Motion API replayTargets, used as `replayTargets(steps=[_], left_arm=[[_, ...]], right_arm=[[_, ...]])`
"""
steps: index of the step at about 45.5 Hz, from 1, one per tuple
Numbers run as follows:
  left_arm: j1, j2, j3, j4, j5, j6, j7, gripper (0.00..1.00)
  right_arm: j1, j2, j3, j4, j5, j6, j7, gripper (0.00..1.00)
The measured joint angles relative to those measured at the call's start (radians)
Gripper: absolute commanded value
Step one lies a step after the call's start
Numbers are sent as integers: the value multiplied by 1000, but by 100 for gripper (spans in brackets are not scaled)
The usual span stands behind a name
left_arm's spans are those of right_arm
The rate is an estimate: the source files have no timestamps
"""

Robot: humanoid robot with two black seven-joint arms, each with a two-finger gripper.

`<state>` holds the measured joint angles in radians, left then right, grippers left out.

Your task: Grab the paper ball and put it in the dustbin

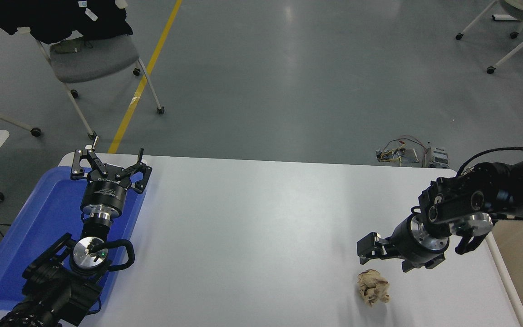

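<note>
The paper ball (pixel 373 287) lies unmarked on the table (pixel 252 227), just below the right pincer (pixel 365 249), fingers' gap unclear.

My black right gripper (pixel 364 249) is near the tan, dark-creased paper ball (pixel 373 287) on the white table (pixel 252 227); a blue tray (pixel 39 218) lies left.
</note>
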<state>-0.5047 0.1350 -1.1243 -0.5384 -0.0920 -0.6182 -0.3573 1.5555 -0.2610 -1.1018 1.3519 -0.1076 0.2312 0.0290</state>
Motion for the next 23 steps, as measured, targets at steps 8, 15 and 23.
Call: replayTargets(steps=[8, 15, 23], left_arm=[[0, 0, 0, 0, 0, 0, 0, 100], [0, 0, 0, 0, 0, 0, 0, 100], [0, 0, 0, 0, 0, 0, 0, 100]], right_arm=[[-43, 2, 19, -14, -1, -25, 0, 100], [-73, 4, 31, -30, -1, -40, 0, 100], [-103, 10, 41, -49, -1, -50, 0, 100]])
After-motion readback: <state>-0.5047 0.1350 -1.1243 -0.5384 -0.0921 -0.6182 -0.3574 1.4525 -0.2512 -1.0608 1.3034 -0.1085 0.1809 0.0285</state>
